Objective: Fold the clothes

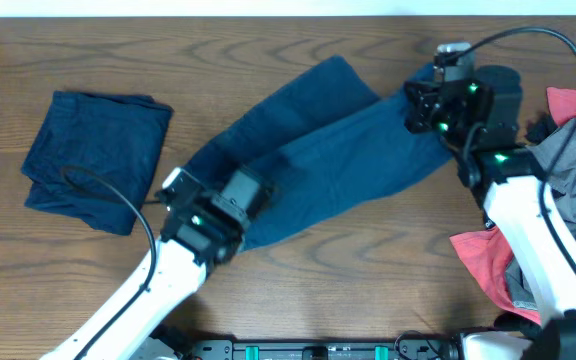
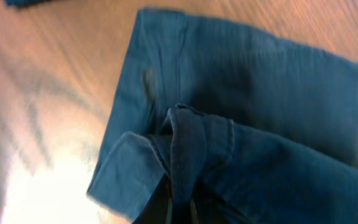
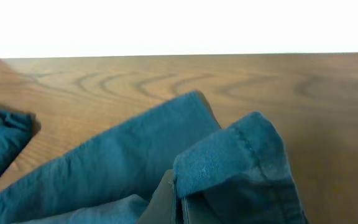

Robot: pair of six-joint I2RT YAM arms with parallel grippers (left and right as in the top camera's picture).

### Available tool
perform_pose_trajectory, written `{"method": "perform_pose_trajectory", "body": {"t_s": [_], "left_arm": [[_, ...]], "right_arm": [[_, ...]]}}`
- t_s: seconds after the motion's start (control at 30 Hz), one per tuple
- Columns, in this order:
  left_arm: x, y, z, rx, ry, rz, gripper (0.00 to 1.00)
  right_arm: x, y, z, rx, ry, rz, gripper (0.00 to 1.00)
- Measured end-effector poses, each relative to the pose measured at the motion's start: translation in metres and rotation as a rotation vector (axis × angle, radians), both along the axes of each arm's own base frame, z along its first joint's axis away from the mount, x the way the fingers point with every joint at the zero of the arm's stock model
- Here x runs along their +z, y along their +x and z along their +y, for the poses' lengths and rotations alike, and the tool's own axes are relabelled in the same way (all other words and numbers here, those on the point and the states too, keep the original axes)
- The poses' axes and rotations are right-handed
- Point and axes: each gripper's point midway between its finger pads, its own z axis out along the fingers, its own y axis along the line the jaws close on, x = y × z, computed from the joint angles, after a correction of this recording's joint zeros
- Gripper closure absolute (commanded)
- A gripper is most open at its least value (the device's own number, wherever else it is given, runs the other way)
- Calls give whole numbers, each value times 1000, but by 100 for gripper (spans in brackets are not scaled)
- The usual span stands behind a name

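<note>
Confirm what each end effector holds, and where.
Both grip the long navy-blue fabric garment: left end effector a bunched hem, right end effector the opposite end's edge.

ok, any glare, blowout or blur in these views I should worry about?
Left wrist: strong glare washes out the table at lower left, and the navy garment looks soft. Right wrist: everything beyond the table's far edge is blown out white, and the nearest cloth is slightly blurred. Overhead: even light, sharp except for the blurred left gripper.
</note>
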Motion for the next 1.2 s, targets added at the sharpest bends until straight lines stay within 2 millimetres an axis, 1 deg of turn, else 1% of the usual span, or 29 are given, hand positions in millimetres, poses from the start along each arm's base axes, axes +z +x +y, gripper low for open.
{"method": "perform_pose_trajectory", "body": {"t_s": [0.1,0.13,0.17,0.23,0.3,0.37,0.5,0.57,0.67,0.73,0.77,0.8,0.83,0.87,0.9,0.93,1.0,1.03,1.1,1.13,1.2], "left_arm": [[-7,16,14,12,-12,21,94],[-11,22,22,23,-28,36,94],[-12,24,26,27,-31,40,94],[-14,36,39,45,-63,37,94],[-18,45,51,60,-95,41,94],[-23,49,58,69,-123,55,94],[-37,50,65,77,-157,104,94],[-45,52,66,80,-164,122,94],[-57,58,66,80,-162,139,94],[-64,64,68,80,-157,139,89],[-67,68,68,81,-155,133,85],[-70,72,69,80,-151,126,83],[-73,76,71,86,-143,118,76],[-74,79,75,93,-136,109,69],[-75,82,78,99,-132,102,59],[-75,84,83,115,-129,88,49],[-73,88,92,143,-124,67,23],[-73,89,96,152,-123,63,12],[-73,88,106,168,-121,63,6],[-73,88,110,169,-124,63,4],[-69,88,115,153,-140,59,3]], "right_arm": [[-1,12,13,28,7,-45,99],[-5,15,21,45,9,-47,99],[-7,16,23,51,10,-45,99],[-15,20,31,69,10,-33,99],[-22,27,40,88,11,-21,99],[-26,37,51,111,14,-13,99],[-34,58,69,146,18,-19,99],[-40,68,75,153,19,-22,99],[-55,85,83,157,17,-30,99],[-68,93,86,152,11,-33,99],[-77,96,85,144,5,-28,95],[-84,98,84,135,1,-21,81],[-92,100,82,120,-7,-11,50],[-99,102,79,107,-16,0,13],[-104,103,75,95,-28,7,1],[-109,103,72,85,-36,19,1],[-113,103,65,65,-46,41,1],[-115,103,62,58,-52,53,1],[-119,99,58,49,-65,89,1],[-122,94,56,46,-73,121,1],[-122,85,51,41,-82,165,1]]}}
